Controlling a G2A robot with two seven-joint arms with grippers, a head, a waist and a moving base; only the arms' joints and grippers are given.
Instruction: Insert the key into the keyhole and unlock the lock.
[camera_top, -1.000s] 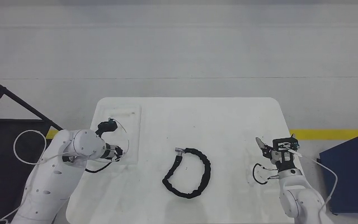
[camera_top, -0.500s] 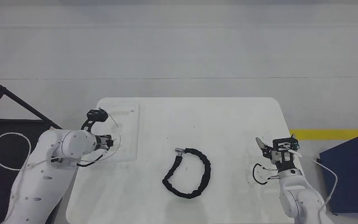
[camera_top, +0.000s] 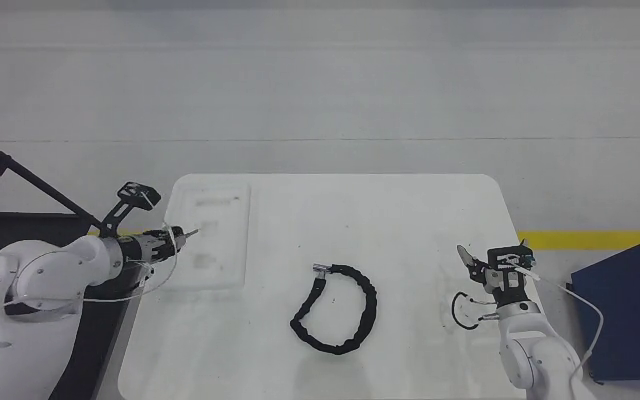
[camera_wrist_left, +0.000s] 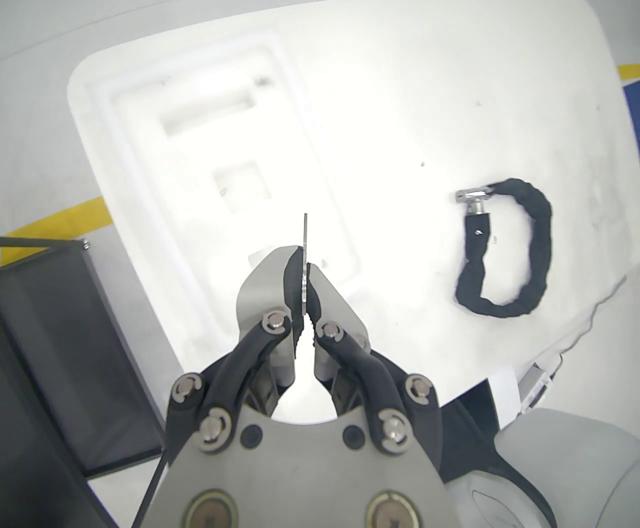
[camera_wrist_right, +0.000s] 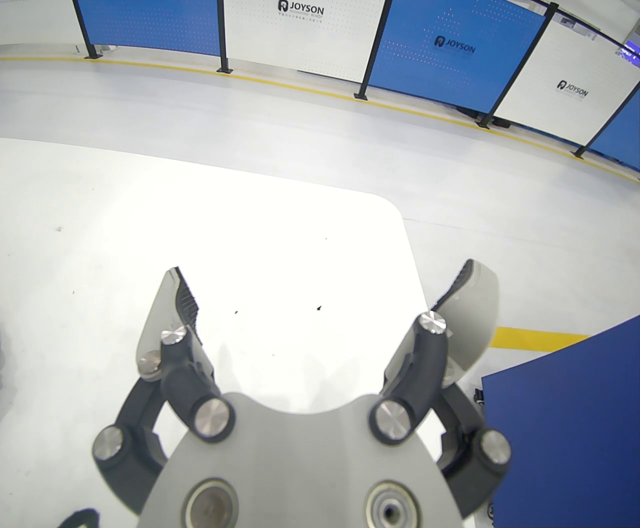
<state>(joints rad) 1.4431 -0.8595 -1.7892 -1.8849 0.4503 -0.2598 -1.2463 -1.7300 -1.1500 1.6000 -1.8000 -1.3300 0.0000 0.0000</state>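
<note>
One key (camera_wrist_left: 305, 232) is clamped in the left pincer (camera_wrist_left: 304, 274), well apart from the lock (camera_wrist_left: 505, 250) on the worktop (camera_top: 430, 230); the right pincer (camera_wrist_right: 320, 270) is open. Carrying is judged current; alignment at the lock is needed next.

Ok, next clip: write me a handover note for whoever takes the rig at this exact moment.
Left gripper: shut on the key, blade sticking out past the fingertips, at the foam tray on the left side of the table.
Right gripper: open, empty, near the table's right edge.
Chain lock: lying looped mid-table, metal lock head at one end, nothing touching it.
Done: key is in hand.
Left: carry the key to the lock head, insert it, turn to unlock.
</note>
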